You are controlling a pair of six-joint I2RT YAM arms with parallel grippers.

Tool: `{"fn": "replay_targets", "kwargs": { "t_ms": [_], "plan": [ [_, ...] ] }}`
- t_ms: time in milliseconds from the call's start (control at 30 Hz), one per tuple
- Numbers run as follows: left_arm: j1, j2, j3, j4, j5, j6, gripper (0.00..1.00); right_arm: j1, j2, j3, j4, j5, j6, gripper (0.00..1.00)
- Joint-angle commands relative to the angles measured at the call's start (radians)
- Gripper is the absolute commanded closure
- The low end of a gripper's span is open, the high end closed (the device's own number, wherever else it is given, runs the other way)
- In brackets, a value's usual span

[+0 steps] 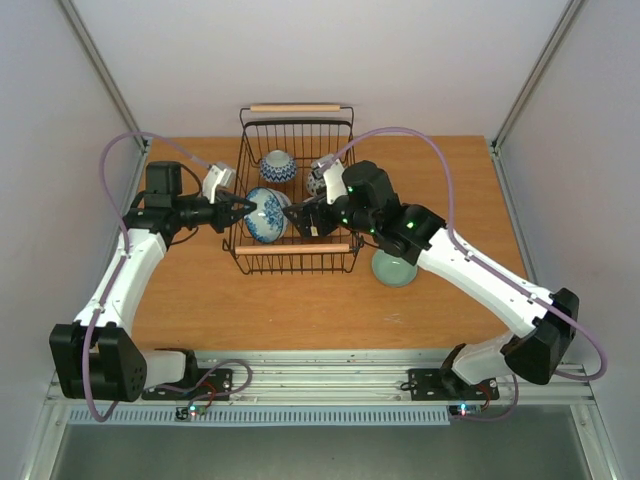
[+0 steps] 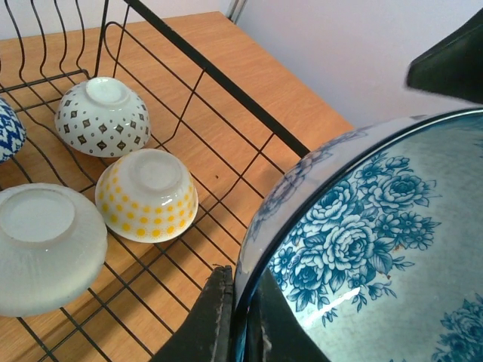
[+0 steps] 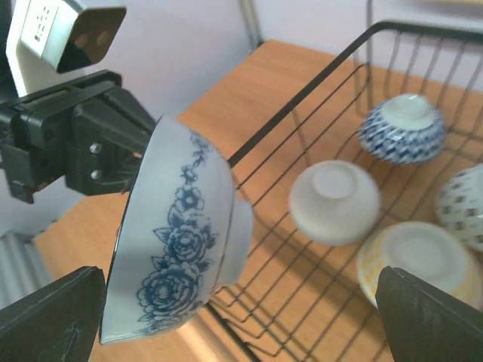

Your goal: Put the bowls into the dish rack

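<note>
Floral bowl (image 2: 362,249), rim pinched in closed left gripper (image 1: 243,211), tilted above left side of rack (image 1: 300,249). Right gripper (image 1: 298,218) spread wide, fingers flanking bowl, holding nothing. Four upturned bowls (image 2: 147,194) inside rack; green bowl (image 1: 393,270) on table (image 1: 300,310) beside it.

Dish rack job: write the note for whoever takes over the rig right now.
Left end effector: shut on the rim of the floral bowl, which is held on edge over the near-left part of the rack.
Right end effector: open, its fingers on either side of the floral bowl and not gripping it.
Done: four bowls lie upside down in the rack: the blue bowl, diamond bowl, yellow bowl and pale bowl.
Left: set the floral bowl down in the rack. Then load the green bowl, which sits on the table by the rack's near-right corner, partly under the right arm.
</note>
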Motion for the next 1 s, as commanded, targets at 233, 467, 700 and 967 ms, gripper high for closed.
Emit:
{"fn": "replay_targets", "kwargs": {
  "t_ms": [233,467,700,967],
  "plan": [
    [0.02,-0.003,0.003,0.058,0.171,0.007,1.0,-0.034,0.087,-0.027,0.145,-0.369,0.134,0.01],
    [0.021,-0.007,0.001,0.059,0.207,0.017,1.0,-0.036,0.093,-0.061,0.185,-0.384,0.161,0.01],
    [0.061,-0.01,-0.008,0.081,0.22,-0.001,1.0,-0.04,0.091,-0.103,0.25,-0.451,0.176,0.14],
    [0.064,-0.006,-0.008,0.085,0.232,-0.01,0.99,-0.042,0.086,-0.12,0.302,-0.534,0.172,0.43]
  ]
}}
